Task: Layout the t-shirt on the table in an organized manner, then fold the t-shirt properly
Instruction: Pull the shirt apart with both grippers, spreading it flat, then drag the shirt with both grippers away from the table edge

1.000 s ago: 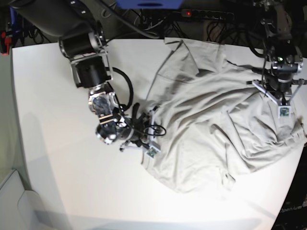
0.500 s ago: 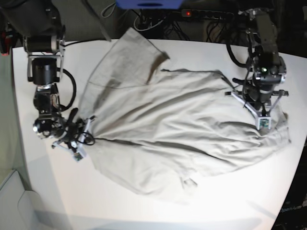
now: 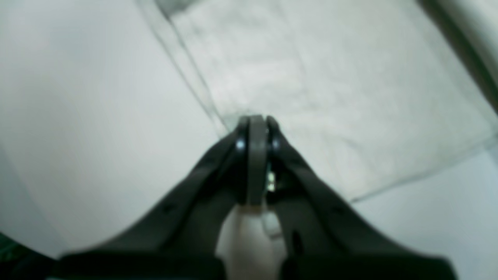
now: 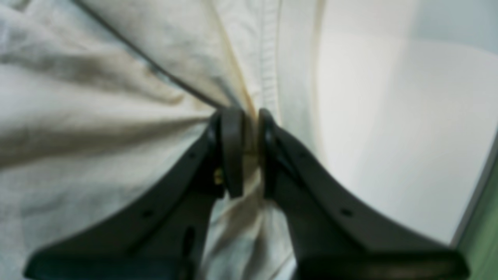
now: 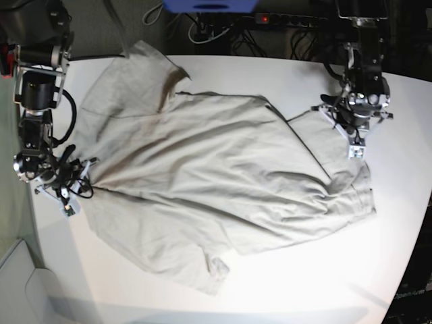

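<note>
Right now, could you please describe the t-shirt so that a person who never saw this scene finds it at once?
Look at the big white table that fills the base view. Spread across most of it, between the two robot arms, lies the t-shirt. It is light grey-beige, wrinkled, and the only cloth there; everything else nearby is black machinery or cables.

T-shirt (image 5: 202,175) plain light grey-beige; table (image 5: 283,283) white; both pincers black: left pincer (image 3: 255,124), right pincer (image 4: 243,116).
</note>
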